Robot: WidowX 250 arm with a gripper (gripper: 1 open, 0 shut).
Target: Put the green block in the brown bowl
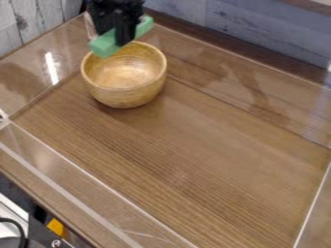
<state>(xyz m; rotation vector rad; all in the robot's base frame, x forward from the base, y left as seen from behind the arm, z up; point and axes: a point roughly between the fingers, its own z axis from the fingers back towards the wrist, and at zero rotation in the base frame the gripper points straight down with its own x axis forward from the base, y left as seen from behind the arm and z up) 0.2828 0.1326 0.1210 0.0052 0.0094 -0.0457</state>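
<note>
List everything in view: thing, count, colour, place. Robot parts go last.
green block: one, bright green, held in the gripper above the bowl's far-left rim, not yet inside.
brown bowl: one, light-brown wood, upper left of the table, nothing in it.
table: one, brown wood grain, fills most of the view.
clear barrier: transparent panels along the table's edges.
plank wall: grey, behind the table.
gripper: one, black, pointing down at top left, shut on the block.
</note>
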